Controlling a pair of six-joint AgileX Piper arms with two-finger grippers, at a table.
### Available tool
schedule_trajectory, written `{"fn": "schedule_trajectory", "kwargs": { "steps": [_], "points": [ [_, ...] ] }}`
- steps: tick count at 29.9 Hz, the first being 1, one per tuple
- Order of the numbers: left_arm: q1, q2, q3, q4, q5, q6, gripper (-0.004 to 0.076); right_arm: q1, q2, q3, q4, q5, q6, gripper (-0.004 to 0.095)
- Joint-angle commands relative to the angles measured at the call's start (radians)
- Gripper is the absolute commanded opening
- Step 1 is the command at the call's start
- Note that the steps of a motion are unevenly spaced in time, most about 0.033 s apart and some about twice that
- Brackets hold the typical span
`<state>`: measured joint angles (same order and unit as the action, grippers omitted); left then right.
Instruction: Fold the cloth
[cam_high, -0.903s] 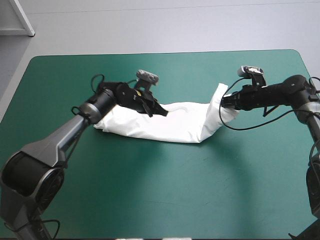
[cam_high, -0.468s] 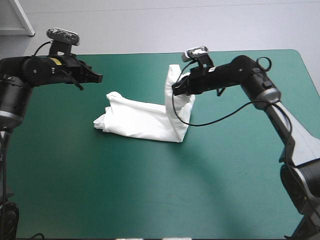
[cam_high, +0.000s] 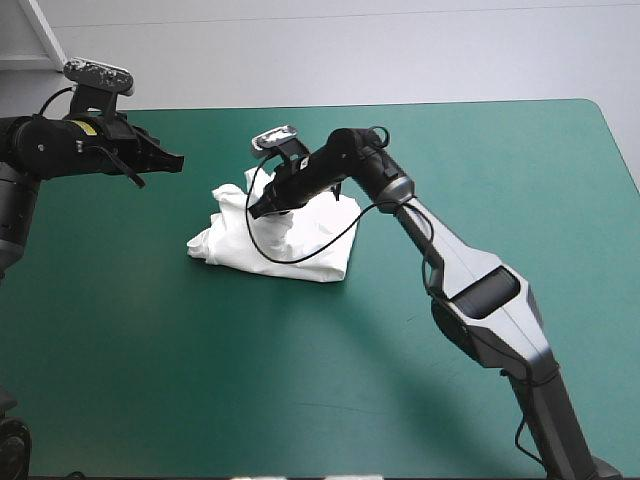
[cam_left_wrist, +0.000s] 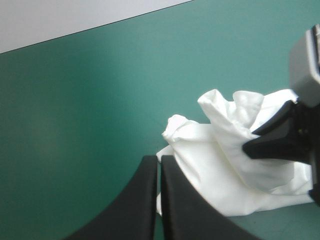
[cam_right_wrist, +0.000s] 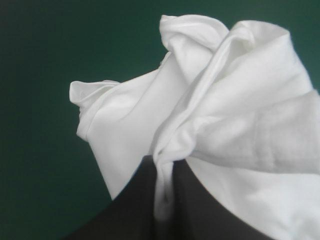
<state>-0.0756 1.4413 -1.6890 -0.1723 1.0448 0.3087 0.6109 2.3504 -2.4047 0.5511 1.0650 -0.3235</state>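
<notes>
I record this, from my remote station, as a robotics lab rather than a home: a single table (cam_high: 300, 380) with a plain teal-green cover stands on a bare pale grey floor (cam_high: 350, 50), and the left arm (cam_high: 55, 148) and right arm (cam_high: 480, 290) that I operate reach over it from either side.

Left arm (cam_high: 60, 150): raised over the counter's (cam_high: 300, 380) far left corner, forearm about level, pointing right.
Left claw (cam_high: 176, 160): fingers pressed together, held in the air.
Right arm (cam_high: 470, 280): stretched from near right, bent at far centre.
Right claw (cam_high: 254, 209): angled down-left, pinching a T-shirt (cam_high: 300, 245) fold.
</notes>
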Motion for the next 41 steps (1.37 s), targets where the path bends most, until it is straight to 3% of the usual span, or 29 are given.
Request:
{"fn": "schedule_trajectory", "kwargs": {
  "steps": [1,3,8,10,13,18,25,30,36,41],
  "points": [
    [-0.001,-0.037,-0.025,-0.008,-0.044,-0.007,0.0021,0.034,-0.012,-0.145,-0.009,-0.014,0.028,0.0041],
    [-0.001,-0.037,-0.022,-0.008,-0.04,-0.007,0.0021,0.048,0.003,-0.184,0.023,-0.01,0.013,0.0142],
    [-0.001,-0.037,0.026,-0.008,-0.051,-0.007,0.0021,0.065,0.001,-0.196,0.142,-0.024,-0.07,0.0547],
    [-0.001,-0.037,0.049,-0.008,-0.051,-0.007,0.0021,0.065,-0.001,-0.196,0.17,0.018,-0.095,0.064],
    [-0.001,-0.037,0.064,-0.008,-0.056,-0.007,0.0021,0.061,-0.011,-0.196,0.108,0.079,-0.092,0.0602],
    [-0.001,-0.037,0.066,-0.01,-0.076,-0.007,0.0021,0.0,-0.046,-0.188,-0.044,0.115,0.075,0.0519],
    [-0.001,-0.037,0.066,0.016,-0.077,-0.007,0.0021,-0.162,-0.1,-0.135,-0.007,0.115,0.153,0.0495],
    [-0.001,-0.037,0.066,0.031,-0.077,-0.007,0.0021,-0.258,-0.187,0.093,0.033,0.115,0.149,0.0495],
    [-0.001,-0.037,0.066,0.034,-0.077,-0.009,0.0021,-0.284,-0.308,0.402,0.055,0.05,0.076,0.0495],
    [-0.001,-0.037,0.066,0.034,-0.065,-0.009,0.0021,-0.292,-0.31,0.486,0.139,-0.026,0.057,0.0511]
  ]
}}
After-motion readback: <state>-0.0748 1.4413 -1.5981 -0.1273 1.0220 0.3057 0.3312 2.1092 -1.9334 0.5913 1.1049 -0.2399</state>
